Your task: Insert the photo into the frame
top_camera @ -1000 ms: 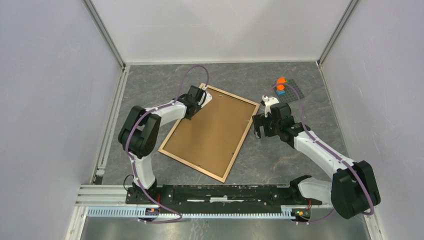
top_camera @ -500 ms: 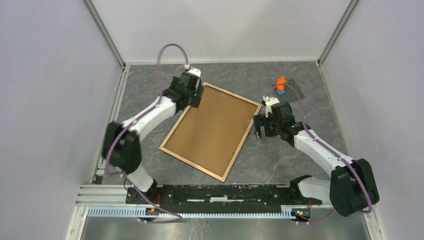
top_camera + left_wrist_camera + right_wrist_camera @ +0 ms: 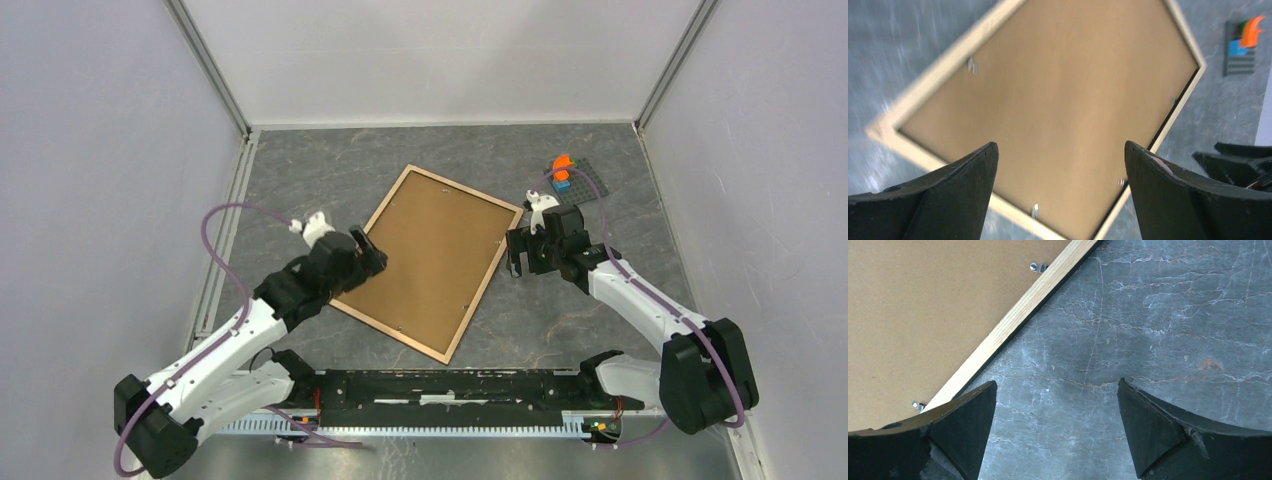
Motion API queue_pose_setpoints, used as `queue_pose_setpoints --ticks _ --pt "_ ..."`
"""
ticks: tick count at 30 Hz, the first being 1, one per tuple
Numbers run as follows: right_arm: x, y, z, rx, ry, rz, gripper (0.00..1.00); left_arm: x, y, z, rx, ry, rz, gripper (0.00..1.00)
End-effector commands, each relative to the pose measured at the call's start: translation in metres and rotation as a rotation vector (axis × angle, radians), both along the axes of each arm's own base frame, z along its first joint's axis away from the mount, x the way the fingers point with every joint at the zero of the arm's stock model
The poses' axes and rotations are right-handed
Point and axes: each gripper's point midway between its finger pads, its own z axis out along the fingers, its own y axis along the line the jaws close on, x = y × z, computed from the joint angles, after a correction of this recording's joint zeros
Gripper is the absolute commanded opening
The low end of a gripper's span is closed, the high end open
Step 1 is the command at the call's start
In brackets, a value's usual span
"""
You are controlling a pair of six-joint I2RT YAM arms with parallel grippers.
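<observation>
From above, we see the left arm sharply bent with its elbow out to the left of its base, its claw at the left edge of the frame. The frame lies flat and askew on the bench, its brown backing panel facing up. The right arm is bent, its claw just beside the frame's right rim. A grey studded plate with an orange piece sits well behind it.

In the left wrist view, the claw gapes wide over the backing panel and holds nothing.

In the right wrist view, the claw is spread wide and empty over bare bench, with the rim and two metal clips to its left.
</observation>
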Motion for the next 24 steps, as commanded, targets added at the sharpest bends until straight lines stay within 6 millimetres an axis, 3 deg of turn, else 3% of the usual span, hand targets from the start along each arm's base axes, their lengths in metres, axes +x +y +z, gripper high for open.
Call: queue_pose_setpoints --ticks 1,5,8,12,15,17,24 --pt "0.013 0.012 0.019 0.068 -0.041 -0.001 0.95 -0.042 -0.007 -0.028 -0.216 0.199 0.237 0.94" --pt "0.011 0.014 0.015 0.079 -0.026 0.001 0.94 -0.087 0.001 -0.077 -0.198 0.488 0.42 0.9" --pt "0.008 0.013 0.013 0.08 -0.021 -0.003 0.94 -0.104 0.004 -0.103 -0.153 0.605 0.492 0.88" --pt "0.004 0.01 0.011 0.074 -0.018 -0.01 0.94 -0.099 0.006 -0.118 -0.136 0.603 0.56 0.8" --pt "0.002 0.009 0.009 0.067 -0.012 -0.009 0.94 -0.087 0.002 -0.129 -0.187 0.553 0.574 0.62" --pt "0.0 0.008 0.009 0.061 -0.007 -0.007 0.94 -0.089 -0.002 -0.139 -0.216 0.571 0.572 0.54" --pt "-0.002 0.007 0.004 0.061 -0.002 -0.008 0.94 -0.092 0.004 -0.154 -0.161 0.582 0.561 0.54"
